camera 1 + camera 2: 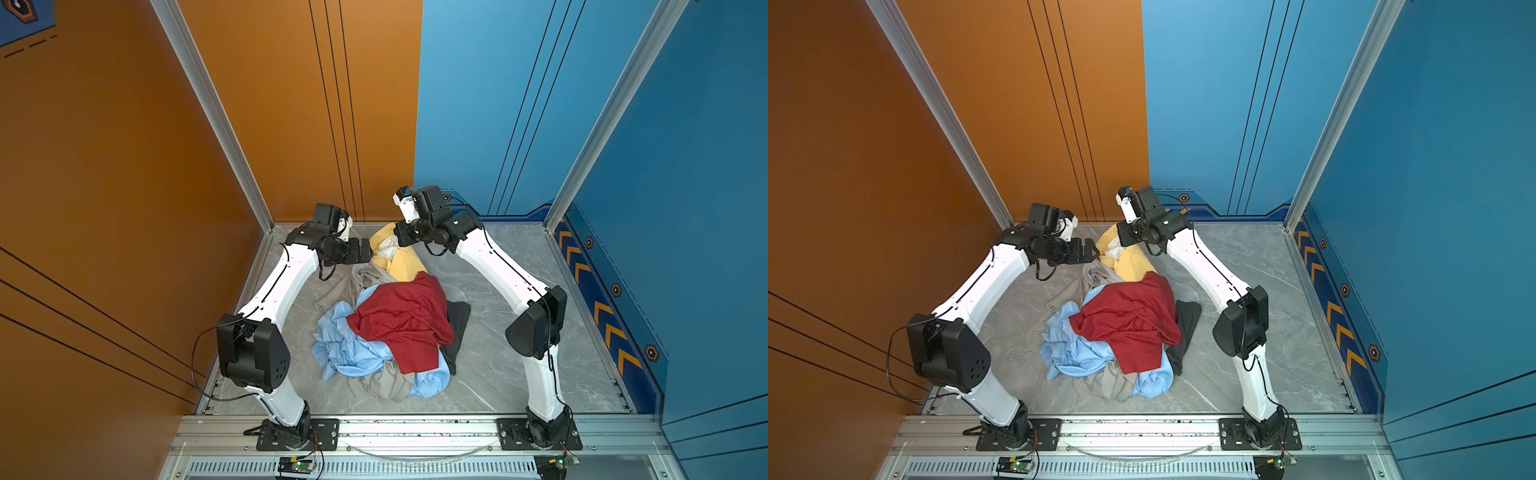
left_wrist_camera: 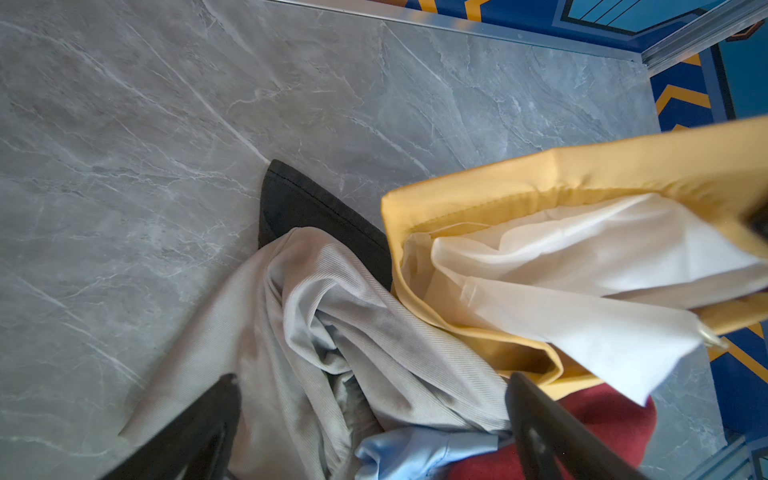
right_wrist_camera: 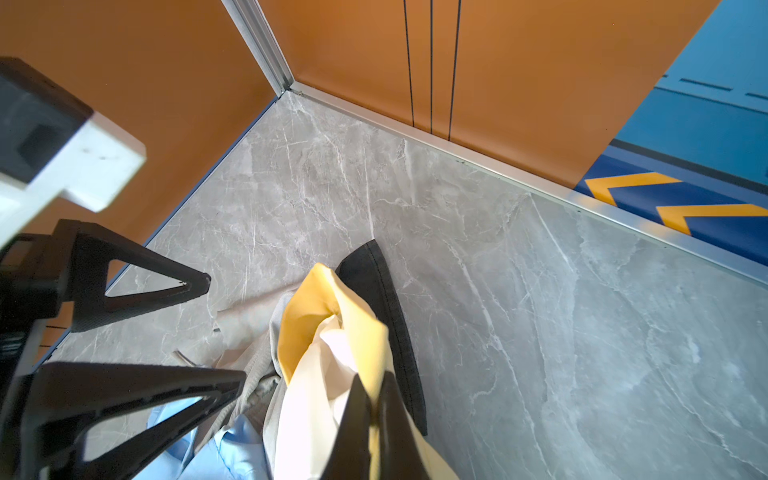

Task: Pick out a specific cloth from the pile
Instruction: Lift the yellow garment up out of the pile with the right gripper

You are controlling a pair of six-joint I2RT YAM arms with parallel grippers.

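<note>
The right pincer (image 3: 374, 386) is clamped on the far end of the mustard-yellow cloth (image 1: 402, 262), whose length runs toward the robot and seems tucked under the dark red cloth (image 1: 403, 320) atop the pile (image 1: 349, 349), with the left pincer (image 2: 372, 377) wide alongside.

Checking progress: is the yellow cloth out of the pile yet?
Partly out. The right pincer is shut on one raised end of the yellow cloth; the other end runs under the red cloth.

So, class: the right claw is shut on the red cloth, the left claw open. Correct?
No: the right wrist view shows the right claw shut on the yellow cloth, not the red cloth. The left claw is open.
</note>
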